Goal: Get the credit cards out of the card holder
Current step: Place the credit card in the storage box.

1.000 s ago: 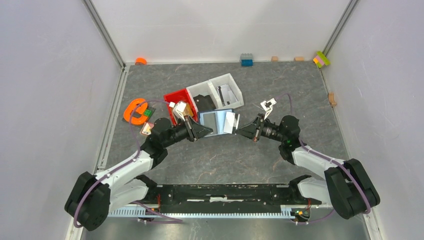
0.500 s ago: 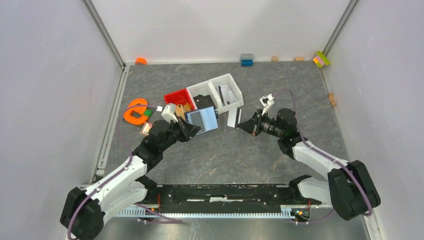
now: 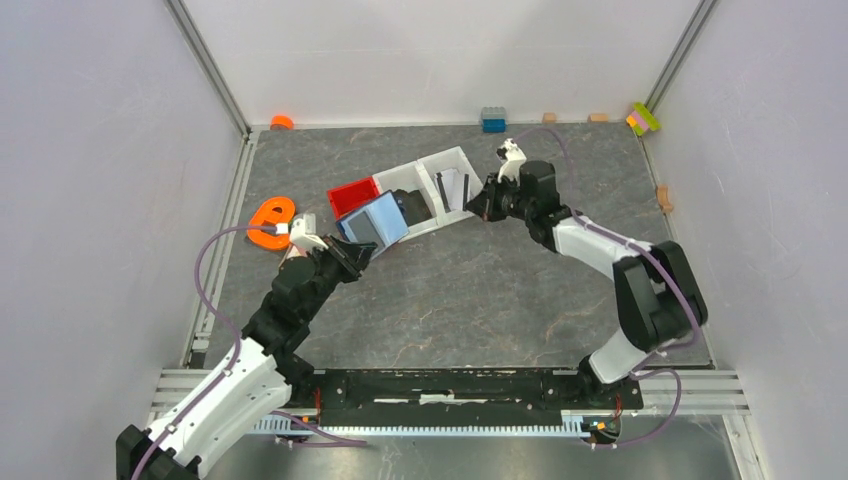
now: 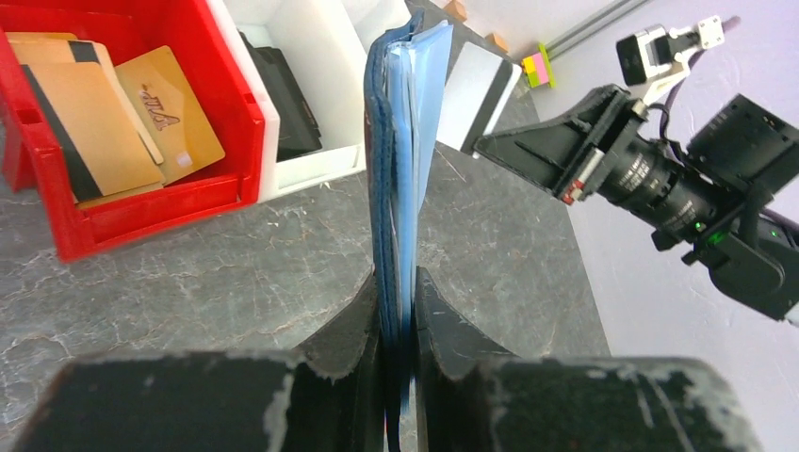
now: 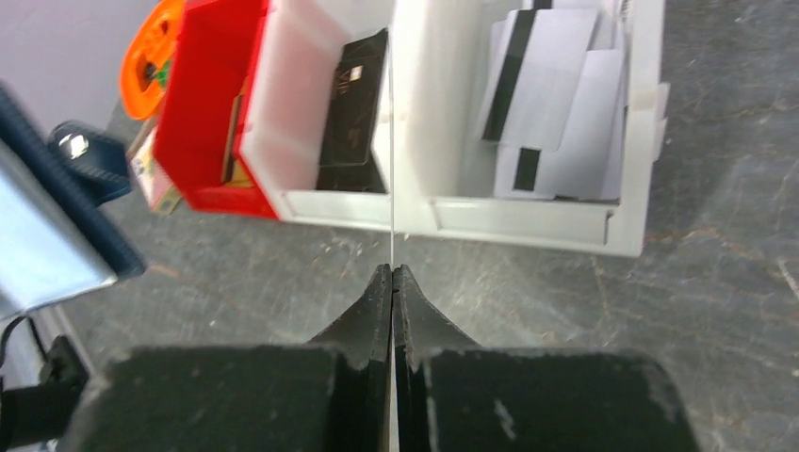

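Observation:
My left gripper [image 3: 357, 250] is shut on the navy-blue card holder [image 3: 376, 219] and holds it up in front of the bins. In the left wrist view the holder [image 4: 400, 141] stands edge-on between my fingers [image 4: 396, 278], its light blue inside showing. My right gripper [image 3: 480, 200] is shut on a light grey credit card [image 4: 476, 89], held over the bins. In the right wrist view the card [image 5: 390, 141] is a thin vertical line rising from the gripper [image 5: 391, 268]. The holder [image 5: 85, 160] shows at the left there.
A red bin [image 3: 352, 193] holds brown cards [image 4: 122, 113]. The middle white bin [image 5: 292, 113] holds a black card [image 5: 353, 104]. The right white bin [image 5: 641, 113] holds several light cards [image 5: 556, 94]. An orange roll [image 3: 270, 218] lies at the left. Small blocks [image 3: 493, 118] line the far wall.
My right gripper has drawn the grey card clear of the holder and carried it back over the white bins. My left arm has moved left with the holder.

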Controlling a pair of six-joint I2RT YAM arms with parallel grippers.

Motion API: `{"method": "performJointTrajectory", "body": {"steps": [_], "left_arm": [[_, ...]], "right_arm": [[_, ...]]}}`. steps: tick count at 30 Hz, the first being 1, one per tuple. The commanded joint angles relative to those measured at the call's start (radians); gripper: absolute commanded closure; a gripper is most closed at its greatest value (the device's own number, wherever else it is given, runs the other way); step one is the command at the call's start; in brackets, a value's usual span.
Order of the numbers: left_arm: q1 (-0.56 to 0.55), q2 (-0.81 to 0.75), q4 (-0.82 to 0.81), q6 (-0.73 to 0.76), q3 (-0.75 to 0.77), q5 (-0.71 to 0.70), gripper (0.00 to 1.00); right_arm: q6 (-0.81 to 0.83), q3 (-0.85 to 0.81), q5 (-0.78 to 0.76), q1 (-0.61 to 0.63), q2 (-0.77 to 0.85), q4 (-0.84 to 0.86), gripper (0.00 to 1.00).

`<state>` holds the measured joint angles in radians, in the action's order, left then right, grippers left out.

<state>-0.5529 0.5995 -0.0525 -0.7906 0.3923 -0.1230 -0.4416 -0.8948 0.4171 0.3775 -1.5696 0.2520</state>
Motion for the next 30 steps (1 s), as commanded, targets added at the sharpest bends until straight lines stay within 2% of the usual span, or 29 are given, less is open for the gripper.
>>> {"method": "performJointTrajectory", "body": {"steps": [1, 11, 16, 17, 19, 20, 25, 30], "left_arm": [[0.001, -0.03, -0.012, -0.004, -0.006, -0.059, 0.98], [0.0, 0.021, -0.03, -0.01, 0.003, -0.011, 0.98], [0.001, 0.028, -0.038, -0.011, 0.002, -0.004, 0.98], [0.0, 0.027, -0.04, -0.009, 0.002, 0.0, 0.98], [0.0, 0.029, -0.045, -0.007, 0.001, 0.006, 0.98], [0.0, 0.03, -0.047, -0.007, 0.0, 0.008, 0.98], [0.001, 0.055, -0.067, -0.002, 0.005, 0.044, 0.98], [0.0, 0.082, -0.094, 0.005, 0.008, 0.095, 0.98]], "right_arm": [[0.072, -0.16, -0.075, -0.001, -0.112, -0.098, 1.0], [0.091, -0.4, -0.073, 0.001, -0.372, -0.164, 1.0], [0.097, -0.462, -0.055, 0.01, -0.429, -0.203, 0.95], [0.096, -0.463, -0.067, 0.011, -0.427, -0.207, 0.9], [0.096, -0.448, -0.094, 0.011, -0.403, -0.204, 0.74], [0.095, -0.434, -0.105, 0.011, -0.388, -0.197, 0.7], [0.085, -0.341, -0.141, 0.02, -0.263, -0.156, 0.66], [0.115, -0.249, -0.146, 0.081, -0.088, -0.162, 0.6]]}}
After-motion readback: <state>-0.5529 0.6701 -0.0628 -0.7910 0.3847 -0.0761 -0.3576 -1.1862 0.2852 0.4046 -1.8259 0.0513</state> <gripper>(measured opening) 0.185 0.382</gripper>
